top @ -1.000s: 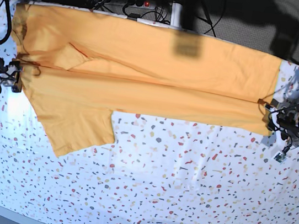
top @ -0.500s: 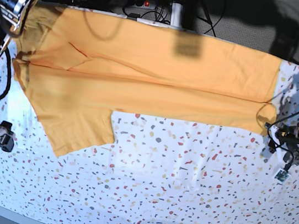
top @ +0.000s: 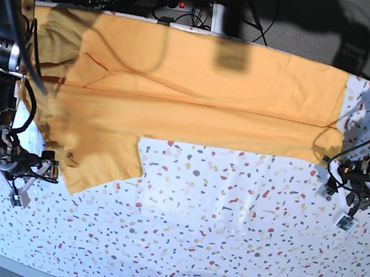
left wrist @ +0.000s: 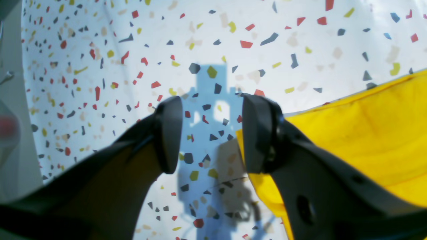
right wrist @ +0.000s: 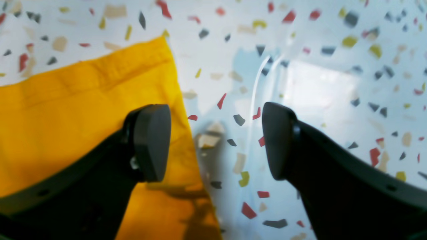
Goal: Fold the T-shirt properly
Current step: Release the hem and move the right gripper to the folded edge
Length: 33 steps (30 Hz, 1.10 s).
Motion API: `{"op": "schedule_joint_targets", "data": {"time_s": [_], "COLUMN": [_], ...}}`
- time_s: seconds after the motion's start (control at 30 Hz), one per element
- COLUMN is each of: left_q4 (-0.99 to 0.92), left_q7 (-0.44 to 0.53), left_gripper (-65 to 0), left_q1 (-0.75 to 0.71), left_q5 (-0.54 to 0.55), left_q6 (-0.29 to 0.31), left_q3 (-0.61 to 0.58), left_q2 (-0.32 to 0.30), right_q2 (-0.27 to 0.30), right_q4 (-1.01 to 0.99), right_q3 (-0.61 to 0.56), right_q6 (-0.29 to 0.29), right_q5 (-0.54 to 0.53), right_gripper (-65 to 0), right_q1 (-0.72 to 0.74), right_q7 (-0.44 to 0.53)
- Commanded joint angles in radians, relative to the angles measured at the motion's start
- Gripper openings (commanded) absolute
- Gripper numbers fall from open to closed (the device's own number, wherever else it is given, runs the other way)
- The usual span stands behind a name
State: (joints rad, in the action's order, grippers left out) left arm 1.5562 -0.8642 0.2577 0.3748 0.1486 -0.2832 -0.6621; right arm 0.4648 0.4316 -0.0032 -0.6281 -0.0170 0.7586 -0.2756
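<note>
The orange-yellow T-shirt (top: 198,92) lies spread lengthwise across the far half of the table, with one sleeve (top: 99,157) hanging toward the near side at the left. My right gripper (top: 32,173) is low at that sleeve's left edge. In the right wrist view it (right wrist: 215,140) is open and empty, one finger (right wrist: 150,143) over the T-shirt's edge (right wrist: 83,110). My left gripper (top: 351,195) hovers just off the hem corner at the right. It (left wrist: 211,133) is open with nothing between its fingers, and the T-shirt (left wrist: 360,133) lies beside its right finger (left wrist: 257,133).
The table wears a white speckled cover (top: 213,232). Cables and a power strip (top: 162,3) run behind the far edge. The right arm's upper links (top: 1,51) stand over the shirt's left end and shade it.
My right gripper has left the shirt's left edge, swung toward the near side and now sits by the sleeve with its jaws wide. My left gripper has drifted slightly nearer, off the hem.
</note>
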Motion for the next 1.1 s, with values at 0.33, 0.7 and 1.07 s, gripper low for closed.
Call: {"op": "schedule_joint_targets", "data": {"time_s": [0.33,0.7,1.07], "left_q4": [0.015,0.015,-0.019], "left_q7": [-0.026,-0.024,-0.020], "left_gripper": [-36.6,-36.6,-36.6], "left_q1": [0.024,0.024,0.013], "left_q5": [0.001,0.038,0.133], "left_q6": [-0.007,-0.006,0.024], "left_q3": [0.008,0.008,0.008], "left_q2": [-0.017,-0.016,-0.016], "right_q2": [-0.069,-0.064,-0.050], "right_q4": [0.008,-0.103,-0.103], "right_q3": [0.001,0.003,0.003], "right_q6": [0.106,0.094,0.034], "right_q5": [0.044,0.043,0.043], "right_gripper": [-31.0,-31.0,-64.4], "right_q1": [0.036,0.029,0.025], "right_q7": [0.029,0.030,-0.080]}}
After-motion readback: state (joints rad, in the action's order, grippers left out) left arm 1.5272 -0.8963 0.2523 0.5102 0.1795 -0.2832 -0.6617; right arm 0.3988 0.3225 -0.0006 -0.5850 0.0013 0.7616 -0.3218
